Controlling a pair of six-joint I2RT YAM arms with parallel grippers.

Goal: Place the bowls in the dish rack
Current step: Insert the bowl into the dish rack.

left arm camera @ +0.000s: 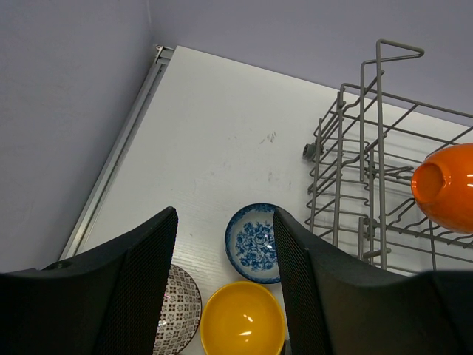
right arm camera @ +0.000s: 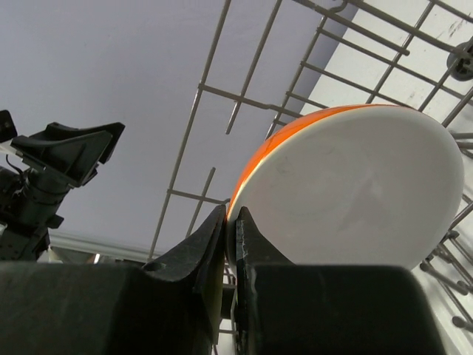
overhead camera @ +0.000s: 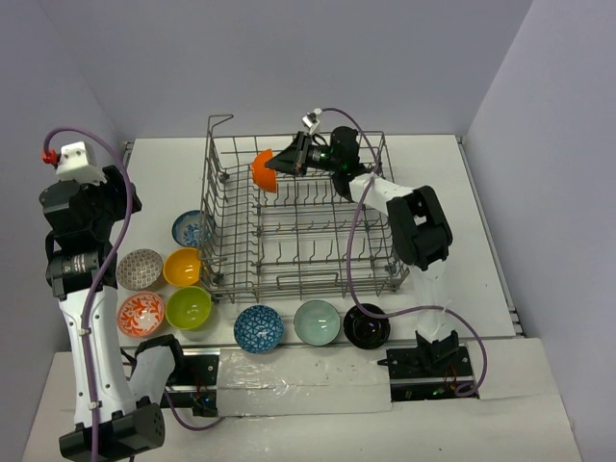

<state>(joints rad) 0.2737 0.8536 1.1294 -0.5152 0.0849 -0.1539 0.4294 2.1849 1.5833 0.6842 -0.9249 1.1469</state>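
Because the right gripper (right arm camera: 230, 222) pinches only the rim of the orange bowl (overhead camera: 262, 170), jaws nearly shut on that thin edge, the bowl could swivel or slip if it bumps a tine. It hangs tilted on edge over the 11 o'clock corner of the rack (overhead camera: 207, 207), close to the far wall and the raised loop (overhead camera: 219, 120); either could snag it going down. Rows toward 3 and 6 o'clock hold nothing, so room lies there. The left gripper (left arm camera: 225, 222), about half open and holding nothing, hovers to the left of and behind the blue bowl (left arm camera: 255, 242) and yellow bowl (left arm camera: 242, 322) at the rack's 9 o'clock.
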